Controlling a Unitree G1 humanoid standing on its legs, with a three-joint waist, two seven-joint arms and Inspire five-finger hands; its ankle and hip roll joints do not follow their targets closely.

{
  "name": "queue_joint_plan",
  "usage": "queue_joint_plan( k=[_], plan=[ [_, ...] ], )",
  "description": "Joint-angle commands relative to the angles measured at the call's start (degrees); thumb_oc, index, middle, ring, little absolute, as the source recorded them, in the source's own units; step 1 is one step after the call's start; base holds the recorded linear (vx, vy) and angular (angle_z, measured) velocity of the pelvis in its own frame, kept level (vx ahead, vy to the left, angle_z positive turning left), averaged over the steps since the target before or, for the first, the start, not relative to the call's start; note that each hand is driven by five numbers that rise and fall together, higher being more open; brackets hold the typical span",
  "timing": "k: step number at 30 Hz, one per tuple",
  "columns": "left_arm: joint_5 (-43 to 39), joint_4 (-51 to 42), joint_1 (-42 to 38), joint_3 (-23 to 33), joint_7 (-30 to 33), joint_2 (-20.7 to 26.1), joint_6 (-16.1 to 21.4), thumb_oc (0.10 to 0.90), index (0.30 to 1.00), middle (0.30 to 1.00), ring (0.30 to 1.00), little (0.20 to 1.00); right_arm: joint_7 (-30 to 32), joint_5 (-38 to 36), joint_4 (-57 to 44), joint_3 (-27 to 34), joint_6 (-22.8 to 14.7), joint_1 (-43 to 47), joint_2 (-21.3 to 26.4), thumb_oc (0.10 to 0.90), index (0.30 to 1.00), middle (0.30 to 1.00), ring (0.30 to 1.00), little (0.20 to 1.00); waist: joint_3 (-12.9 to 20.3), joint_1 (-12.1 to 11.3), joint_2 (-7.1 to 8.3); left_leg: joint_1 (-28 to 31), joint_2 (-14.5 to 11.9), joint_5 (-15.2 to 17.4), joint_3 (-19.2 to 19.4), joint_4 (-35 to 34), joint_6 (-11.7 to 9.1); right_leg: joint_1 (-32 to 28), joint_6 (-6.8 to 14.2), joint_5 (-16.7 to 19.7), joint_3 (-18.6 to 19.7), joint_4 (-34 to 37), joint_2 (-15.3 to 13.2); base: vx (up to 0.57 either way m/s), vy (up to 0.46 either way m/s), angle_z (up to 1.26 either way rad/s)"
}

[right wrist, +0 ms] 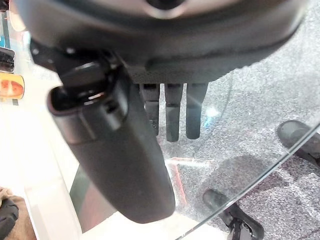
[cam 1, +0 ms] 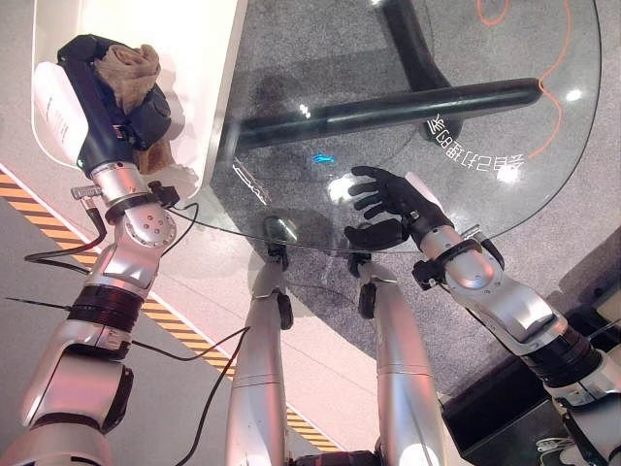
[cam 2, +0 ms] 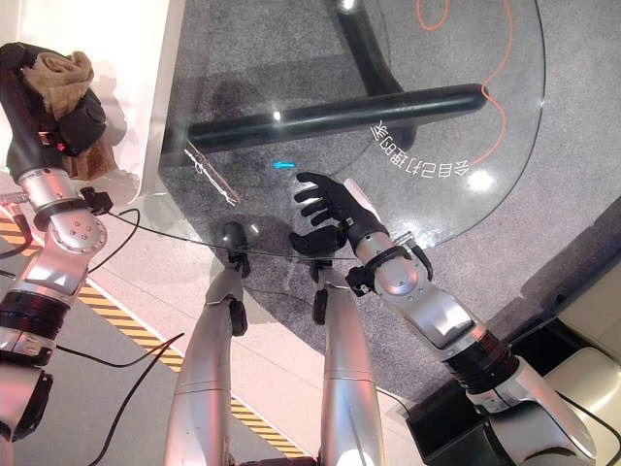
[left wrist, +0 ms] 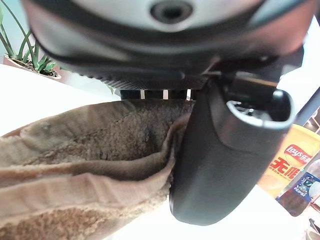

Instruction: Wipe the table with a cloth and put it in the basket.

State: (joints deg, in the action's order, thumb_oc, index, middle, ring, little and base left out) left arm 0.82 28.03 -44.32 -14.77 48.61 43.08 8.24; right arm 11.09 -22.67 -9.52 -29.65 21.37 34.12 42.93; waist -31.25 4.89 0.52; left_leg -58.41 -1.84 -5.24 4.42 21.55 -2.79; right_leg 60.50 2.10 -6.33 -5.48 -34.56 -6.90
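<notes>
A brown cloth (cam 1: 131, 63) is bunched in my left hand (cam 1: 116, 107), which is shut on it over the white basket (cam 1: 209, 58) at the far left. The left wrist view shows the cloth (left wrist: 90, 170) pressed between the thumb (left wrist: 220, 165) and the fingers. My right hand (cam 1: 393, 199) hovers open, fingers spread, over the near edge of the round glass table (cam 1: 466, 58). In the right wrist view its fingers (right wrist: 172, 110) point down toward the glass (right wrist: 250, 150).
The table's black base (cam 1: 388, 107) shows through the glass, along with an orange line (cam 1: 558, 78) on the grey carpet. Yellow-black tape (cam 1: 39, 218) runs along the floor on the left. A potted plant (left wrist: 25, 55) and snack bags (left wrist: 295, 165) stand beyond the basket.
</notes>
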Motion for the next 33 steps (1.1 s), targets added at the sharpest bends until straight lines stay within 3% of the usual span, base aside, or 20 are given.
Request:
queue_joint_plan(
  k=[1, 3, 5, 6, 7, 10, 14, 23, 29, 31, 33],
  plan=[
    [1.0, -1.2, -2.9, 5.0, 4.2, 1.6, 3.7, 0.237, 0.418, 0.418, 0.418, 0.337, -0.7, -0.1, -1.1, -1.1, -0.2, -1.4, 0.8, 0.8, 0.9, 0.9, 0.9, 0.9, 1.5, -0.3, 1.19, -1.0, 2.7, 10.3, 5.2, 7.6, 0.5, 0.4, 2.2, 4.9, 0.7, 8.2, 4.7, 0.0, 0.0, 0.0],
    [1.3, -0.4, -3.9, 4.5, 3.6, 1.5, 2.5, 0.462, 0.611, 0.611, 0.611, 0.562, -0.5, 0.1, -0.9, -1.2, 0.0, -1.0, 0.5, 0.8, 0.9, 0.9, 0.9, 0.9, 1.5, -0.2, 1.23, -1.3, 2.7, 10.2, 5.2, 7.6, 0.6, 0.7, 2.2, 4.9, 0.7, 8.2, 4.8, 0.0, 0.0, 0.0],
    [-0.1, 1.0, -5.0, 4.0, 3.1, 1.6, 2.2, 0.435, 0.587, 0.587, 0.587, 0.535, -0.6, 0.2, -0.7, -0.8, -0.1, -0.5, 0.5, 0.8, 0.9, 0.9, 0.9, 0.9, 1.5, 0.0, 1.27, -1.9, 2.9, 9.7, 5.3, 7.4, 0.6, 1.2, 2.2, 5.6, 0.8, 8.6, 4.9, 0.0, 0.0, 0.0],
    [-0.6, 1.5, -4.9, 3.8, 2.8, 1.6, 2.0, 0.547, 0.684, 0.684, 0.684, 0.647, -0.7, 0.3, -0.6, -0.9, -0.2, -0.8, 0.5, 0.8, 0.9, 0.9, 0.9, 0.9, 1.5, 0.0, 1.26, -1.4, 2.9, 10.2, 5.2, 7.6, 0.5, 0.8, 2.3, 5.1, 0.9, 8.4, 4.9, 0.0, 0.0, 0.0],
    [-2.0, 2.7, -5.4, 3.4, 2.0, 1.6, 1.5, 0.8, 0.9, 0.9, 0.9, 0.9, -0.8, 0.3, -0.3, -0.9, -0.3, -0.6, 0.3, 0.8, 0.9, 0.9, 0.9, 0.9, 1.5, 0.0, 1.22, -1.4, 2.9, 10.2, 5.2, 7.6, 0.5, 0.7, 2.4, 5.0, 0.9, 8.3, 4.9, 0.0, 0.0, 0.0],
    [-4.1, 4.9, -6.6, 2.5, -2.4, 1.2, -1.1, 0.8, 0.9, 0.9, 0.9, 0.9, -1.0, 0.6, -0.1, -0.8, -0.1, 0.2, -0.3, 0.8, 0.9, 0.9, 0.9, 0.9, 1.5, 0.2, 1.5, -2.2, 3.0, 9.5, 5.0, 7.3, 0.5, 1.3, 2.5, 5.9, 1.1, 8.8, 5.1, 0.0, 0.0, 0.0],
    [-4.5, 5.4, -6.7, 2.1, -4.4, 1.3, -1.9, 0.8, 0.9, 0.9, 0.9, 0.9, -1.4, 0.1, -0.4, -0.6, 0.0, 0.2, 0.0, 0.8, 0.9, 0.9, 0.9, 0.9, 1.5, 0.2, 1.72, -2.1, 3.0, 9.8, 4.8, 7.4, 0.5, 1.2, 2.6, 5.7, 1.0, 8.8, 5.2, 0.0, 0.0, 0.0],
    [-6.1, 7.5, -7.9, 1.8, -4.9, 1.7, -0.6, 0.8, 0.9, 0.9, 0.9, 0.9, -1.4, 0.3, 0.4, -0.1, -0.8, 0.7, -0.5, 0.8, 0.9, 0.9, 0.9, 0.9, 1.5, 0.4, 1.9, -2.5, 3.0, 9.4, 4.7, 7.4, 0.5, 1.7, 2.5, 6.3, 0.9, 9.0, 5.2, 0.0, -0.011, 0.0],
    [-5.7, 7.2, -6.5, 2.8, -3.3, 1.9, 1.2, 0.8, 0.9, 0.9, 0.9, 0.9, -1.9, 2.3, 0.2, 0.2, -1.2, -1.0, -1.3, 0.8, 0.9, 0.9, 0.9, 0.9, 1.5, 0.4, 1.52, 0.6, 3.0, 10.3, 4.8, 7.0, 0.4, -0.9, 2.6, 5.5, 1.0, 9.4, 5.2, 0.0, 0.0, 0.0],
    [-5.0, 6.3, -6.4, 3.7, -3.1, 2.4, 2.0, 0.8, 0.9, 0.9, 0.9, 0.9, -2.1, 2.8, -0.5, 1.0, -1.7, -1.3, -1.1, 0.8, 0.9, 0.9, 0.9, 0.9, 1.5, 0.5, 1.51, -0.3, 3.1, 8.6, 5.6, 6.3, 0.8, -0.1, 2.2, 7.0, 0.8, 10.3, 4.9, -0.03, -0.011, 0.0],
    [-4.5, 5.9, -5.3, 3.9, -3.1, 2.4, 2.4, 0.8, 0.9, 0.9, 0.9, 0.9, -2.2, 3.0, -0.6, 1.1, -1.7, -2.4, -1.4, 0.8, 0.9, 0.9, 0.9, 0.9, 1.5, 0.3, 1.41, 1.9, 3.1, 10.3, 4.9, 6.6, 0.5, -2.1, 2.6, 5.5, 1.0, 9.7, 5.1, 0.02, -0.008, -0.01]
  ],
)
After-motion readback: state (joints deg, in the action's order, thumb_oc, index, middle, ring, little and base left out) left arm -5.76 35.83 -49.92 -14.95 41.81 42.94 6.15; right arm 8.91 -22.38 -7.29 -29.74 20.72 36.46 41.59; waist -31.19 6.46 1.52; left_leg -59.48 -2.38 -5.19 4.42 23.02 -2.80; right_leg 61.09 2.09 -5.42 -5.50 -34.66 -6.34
